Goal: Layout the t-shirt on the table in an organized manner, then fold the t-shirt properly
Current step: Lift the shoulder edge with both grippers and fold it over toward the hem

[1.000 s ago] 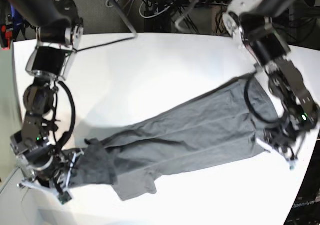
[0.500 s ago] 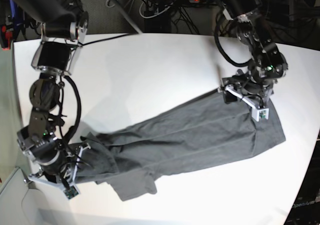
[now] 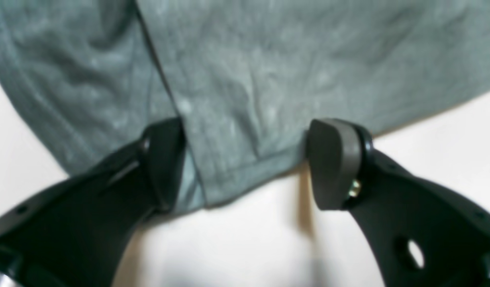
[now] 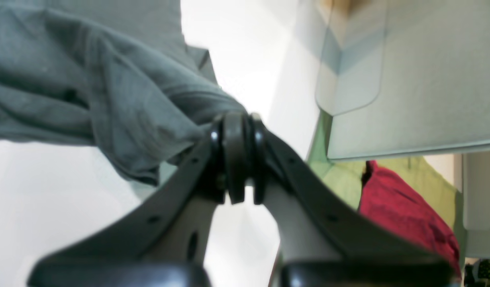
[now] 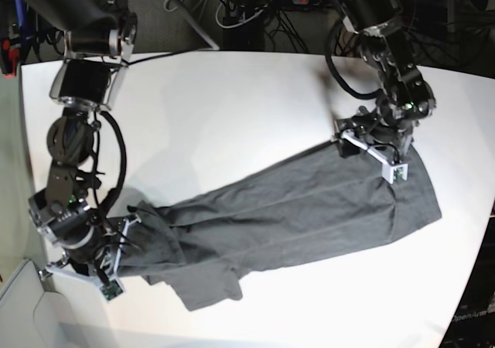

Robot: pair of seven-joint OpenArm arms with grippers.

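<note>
T-shirt lies stretched as a long diagonal band across the table in our base view, from lower left up to the right edge. Only that view gives us the whole layout w/ both arms; the wrist cams show close cloth and the jaws.

Left gripper: we see its jaws wide apart, straddling a hem edge of the shirt where one layer overlaps another. Left pad sits on cloth, right pad right at the hem; nothing pinched. In the base view this gripper sits at the shirt's upper right end.

Right gripper: we see the fingertips pressed together w/ a bunched fold of shirt clamped between them. Base view puts it at the lower left end, near the table edge.

Past the table, right wrist cam also shows red cloth.
</note>
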